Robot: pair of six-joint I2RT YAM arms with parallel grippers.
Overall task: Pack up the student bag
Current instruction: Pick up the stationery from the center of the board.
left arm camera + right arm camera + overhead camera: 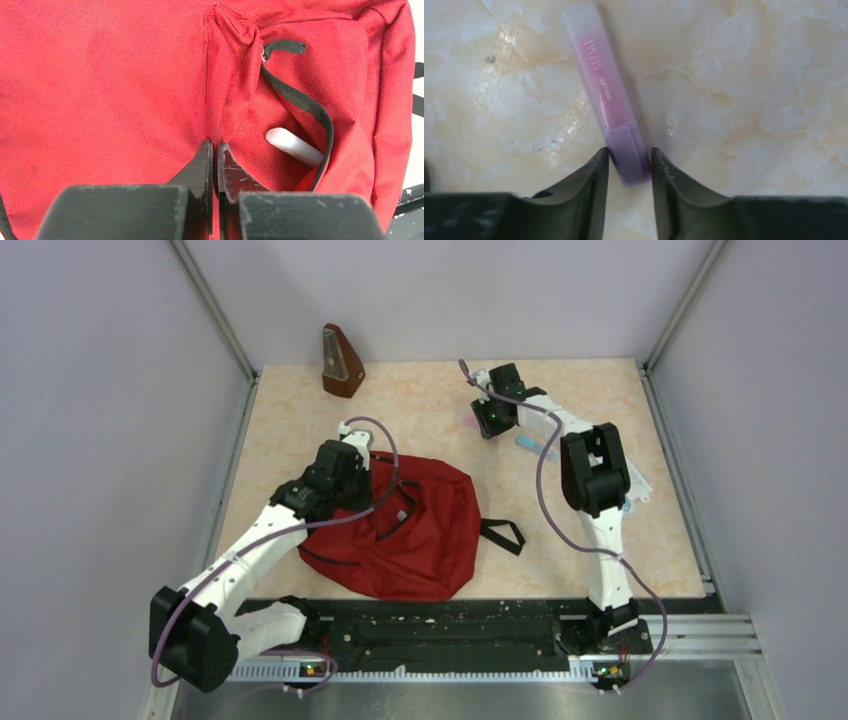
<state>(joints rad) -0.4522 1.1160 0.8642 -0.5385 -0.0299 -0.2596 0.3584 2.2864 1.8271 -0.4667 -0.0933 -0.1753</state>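
the left tool (pixel 214 145) is pressed shut on a ridge of red cloth, pinching up the face of the student bag (pixel 420 540). the bag lies flat on the table (pixel 300 410) just ahead of the arm bases, its black strap (pixel 503 535) trailing toward the right arm. that pinch props the front pocket open along its black zipper (pixel 300 99), and a white pen-like stick (pixel 295 147) lies in the mouth. farther back, well apart from the bag, the right tool (pixel 629 152) stands narrow but not clamped about the capped end of a pink highlighter (pixel 599 80) lying on the table: one finger touches its side, the other shows a sliver of gap. the step in hand looks to be picking up this highlighter for the pocket. to do it well, the grip should land square across the barrel, a little up from the very tip, and firm enough that the smooth plastic cannot pivot, followed by a straight lift. the left pinch should not slacken, or the pocket mouth may sag shut. a brown metronome (pixel 341 364) stands at the far edge.
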